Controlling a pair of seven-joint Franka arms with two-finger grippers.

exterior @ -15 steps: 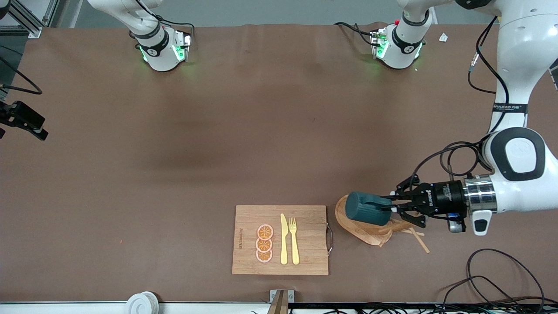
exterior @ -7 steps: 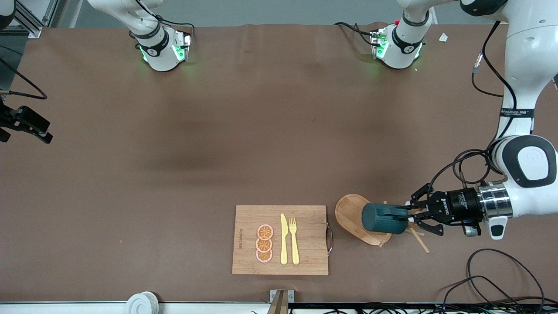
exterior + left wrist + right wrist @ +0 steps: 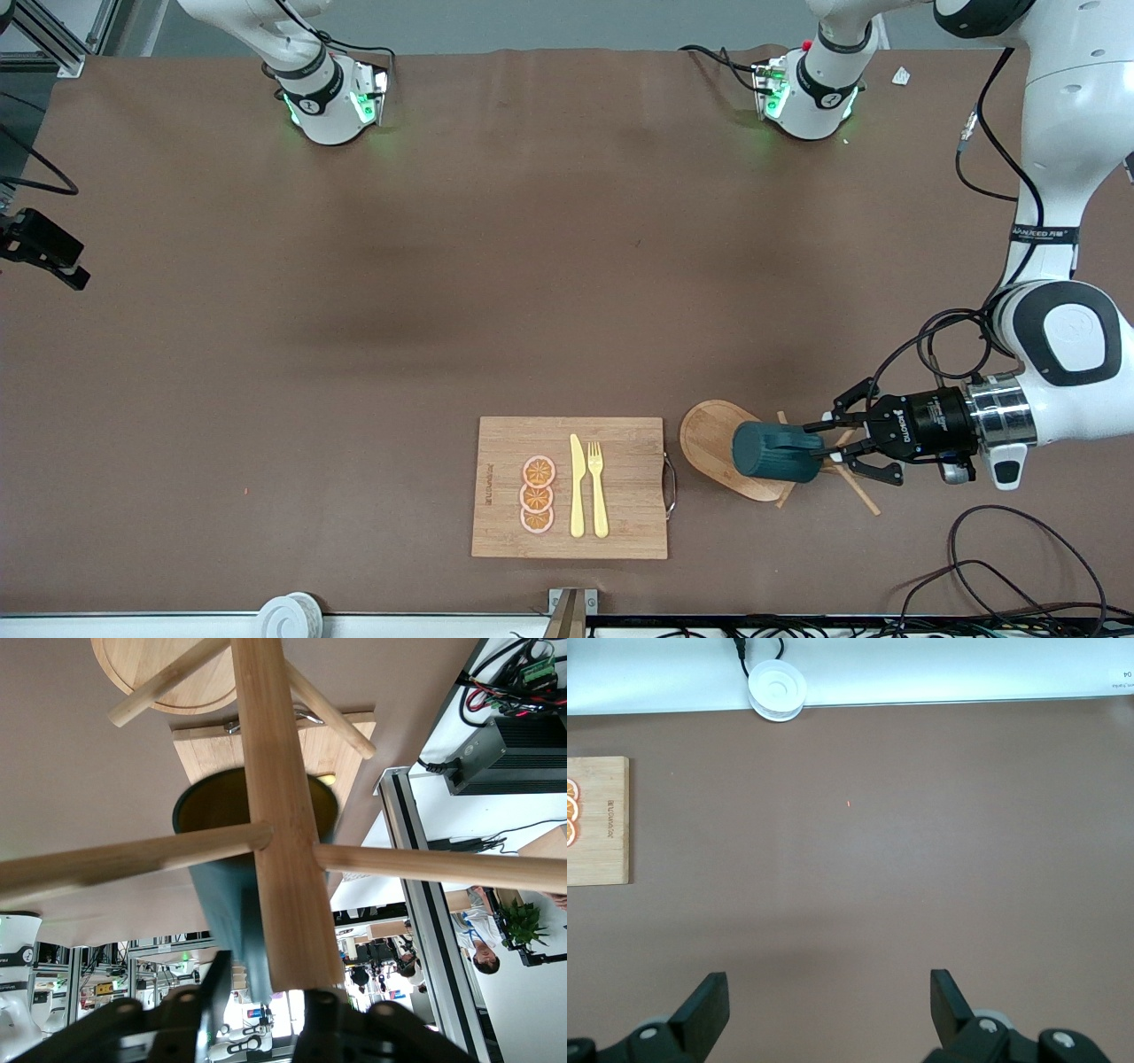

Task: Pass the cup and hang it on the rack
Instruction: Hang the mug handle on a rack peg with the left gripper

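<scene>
Dark teal ribbed cup (image 3: 776,452) now hangs by the light wooden rack (image 3: 722,443); left tool (image 3: 819,441) begins parting, hanging nearly done. Right tool (image 3: 828,1005) waits apart.

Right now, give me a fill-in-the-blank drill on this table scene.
1. The cup hangs on the ____.
2. The left hand is at the cup over the rack's oval ____.
3. The knife and fork lie on the cutting ____.
4. The right hand is ____, holding nothing.

Missing: rack; base; board; open
</scene>
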